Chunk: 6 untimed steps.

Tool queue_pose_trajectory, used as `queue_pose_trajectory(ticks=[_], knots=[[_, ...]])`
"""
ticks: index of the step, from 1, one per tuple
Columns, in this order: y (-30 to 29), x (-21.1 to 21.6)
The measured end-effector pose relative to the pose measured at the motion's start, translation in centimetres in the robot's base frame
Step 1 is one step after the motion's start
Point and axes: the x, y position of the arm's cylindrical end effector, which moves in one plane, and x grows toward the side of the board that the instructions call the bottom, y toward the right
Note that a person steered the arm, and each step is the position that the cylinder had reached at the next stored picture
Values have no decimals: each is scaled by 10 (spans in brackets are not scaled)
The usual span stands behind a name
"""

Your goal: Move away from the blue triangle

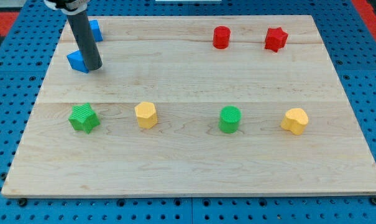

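Observation:
A blue triangle block [76, 61] lies near the board's top left corner. My tip [93, 67] rests on the board right against the triangle's right side. The dark rod rises from there toward the view's top left and partly hides a second blue block [95, 30], whose shape I cannot make out, just above the triangle.
The wooden board [194, 162] carries a red cylinder [221, 37] and a red star [276, 38] at the top right. Along the lower row are a green star [84, 118], a yellow hexagon [146, 115], a green cylinder [230, 119] and a yellow heart-like block [295, 121].

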Motion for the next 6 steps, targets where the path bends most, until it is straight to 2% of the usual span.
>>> queue_pose_trajectory(ticks=[1, 2, 3, 4, 5, 6], knots=[[-6, 26], [-36, 15], [-37, -8], [-36, 18], [34, 36], [74, 55]])
